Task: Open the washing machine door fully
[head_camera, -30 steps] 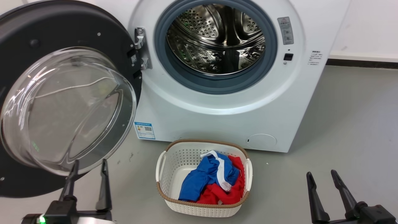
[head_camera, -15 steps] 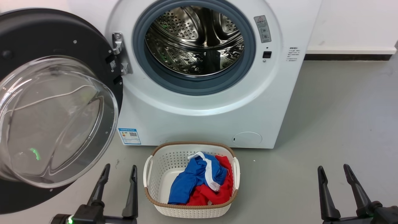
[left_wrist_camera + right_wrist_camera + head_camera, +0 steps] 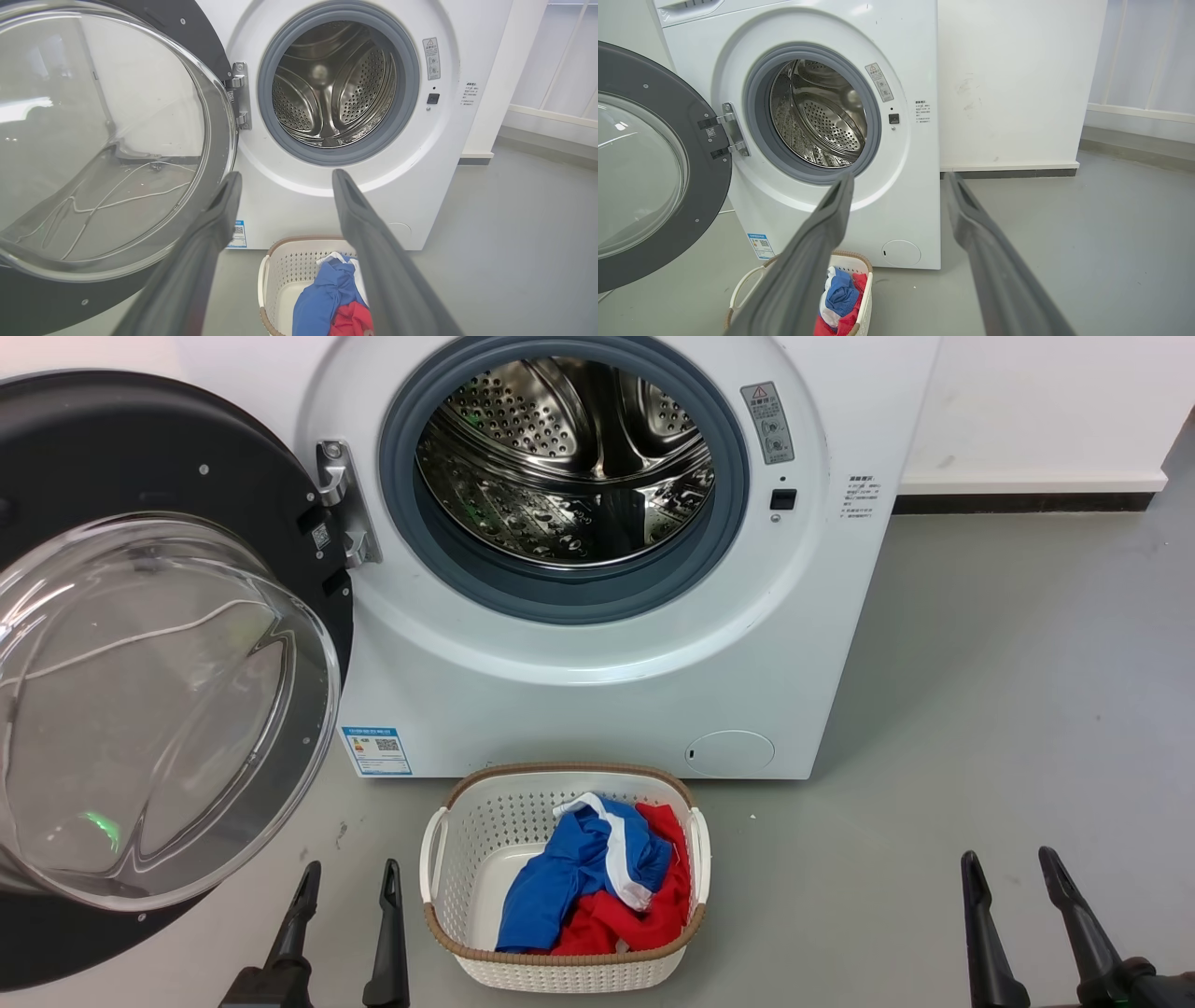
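The left gripper [image 3: 349,873] and right gripper [image 3: 1008,859] have their fingers apart, holding nothing, low over the floor [image 3: 980,663]. The washing machine door [image 3: 140,448] stands swung wide on its hinge [image 3: 341,504], left of the drum [image 3: 560,467], clear of both grippers. A basket [image 3: 569,769] of clothes sits between them.

**Q:** What occupies the left of the frame?
**A:** The washing machine door [image 3: 707,186], wide open on its hinge [image 3: 733,130], beside the drum opening [image 3: 817,116].
**Q:** And the foreground?
**A:** The right tool [image 3: 899,179], fingers [image 3: 822,233] parted and empty, to the right of a basket [image 3: 742,284] of clothes [image 3: 840,298].
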### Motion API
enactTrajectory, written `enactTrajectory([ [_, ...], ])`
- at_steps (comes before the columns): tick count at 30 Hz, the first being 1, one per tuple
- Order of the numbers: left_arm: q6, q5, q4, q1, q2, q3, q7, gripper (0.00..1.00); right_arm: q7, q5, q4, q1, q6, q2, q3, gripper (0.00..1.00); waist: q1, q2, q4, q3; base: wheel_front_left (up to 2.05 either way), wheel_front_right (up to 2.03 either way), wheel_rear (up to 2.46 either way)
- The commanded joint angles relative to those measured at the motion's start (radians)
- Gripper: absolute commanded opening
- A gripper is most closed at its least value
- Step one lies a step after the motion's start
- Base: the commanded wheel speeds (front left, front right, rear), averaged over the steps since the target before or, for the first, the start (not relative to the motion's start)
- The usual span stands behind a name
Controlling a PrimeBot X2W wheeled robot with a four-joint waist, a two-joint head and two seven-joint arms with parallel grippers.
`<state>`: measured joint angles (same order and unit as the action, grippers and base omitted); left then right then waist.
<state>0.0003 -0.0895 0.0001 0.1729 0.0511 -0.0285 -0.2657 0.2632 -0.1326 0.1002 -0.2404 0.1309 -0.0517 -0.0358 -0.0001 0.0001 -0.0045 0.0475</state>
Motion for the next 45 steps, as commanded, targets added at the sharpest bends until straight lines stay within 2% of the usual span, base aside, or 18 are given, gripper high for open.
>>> enactTrajectory([
  [1, 0.003, -0.003, 0.006, 0.006, -0.001, 0.000, 0.002, 1.00, 0.002, -0.003, -0.002, -0.009, 0.000, 0.003, -0.001, 1.00, 0.0001, -0.0001, 0.001, 0.001, 0.00, 0.00, 0.00],
  [8, 0.011, -0.010, 0.019, 0.000, -0.001, 0.001, 0.002, 1.00, 0.002, -0.007, -0.009, -0.010, 0.000, 0.003, 0.000, 1.00, 0.0001, -0.0001, 0.004, 0.006, 0.00, 0.00, 0.00],
  [9, 0.012, -0.009, 0.019, 0.002, 0.000, 0.001, 0.000, 0.00, 0.000, -0.008, -0.007, -0.004, 0.000, 0.000, 0.000, 0.00, 0.0001, -0.0001, 0.004, 0.006, 0.00, 0.00, 0.00],
  [16, 0.010, -0.032, 0.072, 0.009, 0.000, 0.001, 0.004, 0.00, -0.008, -0.029, -0.055, -0.009, 0.000, -0.001, 0.005, 0.00, 0.0001, -0.0001, 0.004, 0.006, 0.00, 0.00, 0.00],
  [21, -0.002, -0.160, 0.086, -0.016, 0.002, 0.010, 0.034, 0.00, -0.030, -0.161, -0.077, 0.021, 0.000, -0.009, 0.009, 0.00, 0.0001, -0.0001, 0.004, 0.004, 0.00, 0.00, 0.00],
  [45, -0.041, -0.569, 0.133, -0.098, 0.006, 0.044, 0.132, 0.00, -0.110, -0.576, -0.155, 0.121, 0.000, -0.029, 0.012, 0.00, 0.0001, -0.0001, 0.004, -0.007, 0.00, 0.00, 0.00],
])
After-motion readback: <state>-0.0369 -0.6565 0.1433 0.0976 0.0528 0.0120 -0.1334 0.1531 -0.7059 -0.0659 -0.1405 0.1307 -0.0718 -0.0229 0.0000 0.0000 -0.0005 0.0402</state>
